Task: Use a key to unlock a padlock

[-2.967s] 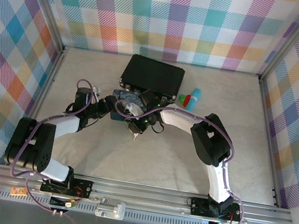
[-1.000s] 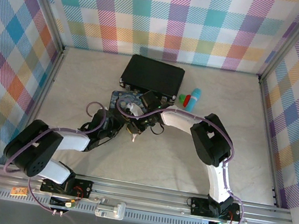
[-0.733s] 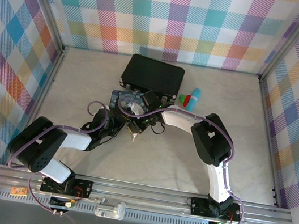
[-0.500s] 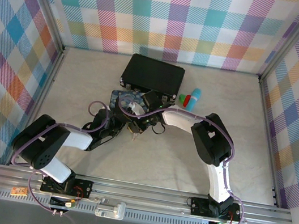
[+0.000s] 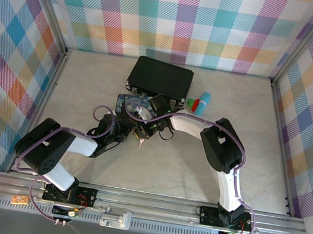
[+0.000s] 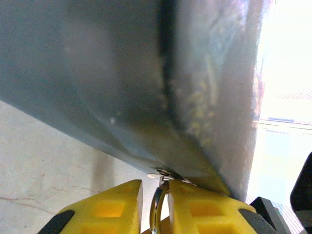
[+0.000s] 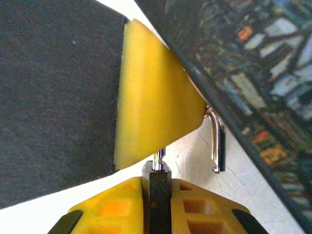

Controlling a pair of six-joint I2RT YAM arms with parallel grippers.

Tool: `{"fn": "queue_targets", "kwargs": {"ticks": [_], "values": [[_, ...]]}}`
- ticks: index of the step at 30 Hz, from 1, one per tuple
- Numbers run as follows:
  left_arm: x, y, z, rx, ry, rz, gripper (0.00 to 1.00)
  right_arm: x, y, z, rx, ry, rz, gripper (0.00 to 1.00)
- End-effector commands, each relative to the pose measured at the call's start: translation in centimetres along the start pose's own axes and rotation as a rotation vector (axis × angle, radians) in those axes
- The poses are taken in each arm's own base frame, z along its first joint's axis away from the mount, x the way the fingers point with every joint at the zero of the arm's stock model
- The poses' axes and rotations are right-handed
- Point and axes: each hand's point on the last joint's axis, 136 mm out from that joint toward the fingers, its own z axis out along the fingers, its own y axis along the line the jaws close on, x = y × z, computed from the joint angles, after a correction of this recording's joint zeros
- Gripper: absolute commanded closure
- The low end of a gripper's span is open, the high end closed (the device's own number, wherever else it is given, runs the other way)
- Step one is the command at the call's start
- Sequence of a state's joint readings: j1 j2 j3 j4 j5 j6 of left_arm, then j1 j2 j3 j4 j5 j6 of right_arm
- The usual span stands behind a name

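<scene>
Overhead view evenly bright; wrist views blurred close-up, glare at right.

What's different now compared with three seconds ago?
The left arm folded down toward the near edge, and the left gripper swung from beside the blue tin to just in front of it, next to the right gripper. The right arm, the tin and the black case stayed put.
</scene>
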State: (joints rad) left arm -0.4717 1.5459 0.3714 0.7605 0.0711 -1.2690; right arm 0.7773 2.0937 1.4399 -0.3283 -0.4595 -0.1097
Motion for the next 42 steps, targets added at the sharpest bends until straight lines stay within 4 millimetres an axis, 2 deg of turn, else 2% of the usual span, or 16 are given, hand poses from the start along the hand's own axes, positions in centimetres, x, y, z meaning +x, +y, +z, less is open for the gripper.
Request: {"fn": "queue_targets", "kwargs": {"ticks": [1,5,12,17,20,23,25,28,30,32,37,42], "values": [[0.8,1.0,0.7,-0.032,0.031,-0.007,0.85,-1.0,2.5,-0.7,-0.099,-0.036,-0.025,0.99],[0.9,1.1,0.9,-0.022,0.035,-0.014,1.0,-1.1,2.4,-0.5,-0.101,-0.035,-0.024,0.99],[1.0,1.8,0.8,-0.03,0.034,-0.019,1.0,-1.4,2.3,-1.2,-0.08,-0.052,0.023,0.95],[0.7,2.5,0.2,-0.045,0.011,-0.024,1.0,-1.1,2.8,-2.5,-0.064,-0.077,0.1,0.6],[0.6,2.7,0.0,-0.055,0.001,-0.026,1.0,-0.9,3.0,-4.2,-0.041,-0.12,0.157,0.48],[0.4,2.7,-0.3,-0.06,-0.007,-0.024,1.0,-1.1,2.3,-6.3,-0.004,-0.16,0.252,0.43],[0.3,2.8,-0.5,-0.067,-0.014,-0.021,1.0,-1.5,0.6,-7.7,0.074,-0.192,0.337,0.4],[0.0,3.2,-1.0,-0.089,-0.03,-0.012,1.0,-2.1,-2.8,-9.4,0.223,-0.243,0.47,0.29],[-0.1,3.3,-1.5,-0.101,-0.042,-0.005,1.0,-2.7,-4.7,-9.9,0.279,-0.283,0.522,0.25],[-0.2,3.5,-2.0,-0.117,-0.05,0.004,1.0,-3.6,-6.1,-9.7,0.306,-0.309,0.561,0.2],[-0.8,3.3,-3.2,-0.148,-0.077,0.048,1.0,-5.8,-7.2,-7.9,0.27,-0.349,0.604,0.17],[-1.3,3.4,-3.6,-0.171,-0.104,0.07,1.0,-6.1,-7.2,-5.8,0.287,-0.347,0.623,0.18]]}}
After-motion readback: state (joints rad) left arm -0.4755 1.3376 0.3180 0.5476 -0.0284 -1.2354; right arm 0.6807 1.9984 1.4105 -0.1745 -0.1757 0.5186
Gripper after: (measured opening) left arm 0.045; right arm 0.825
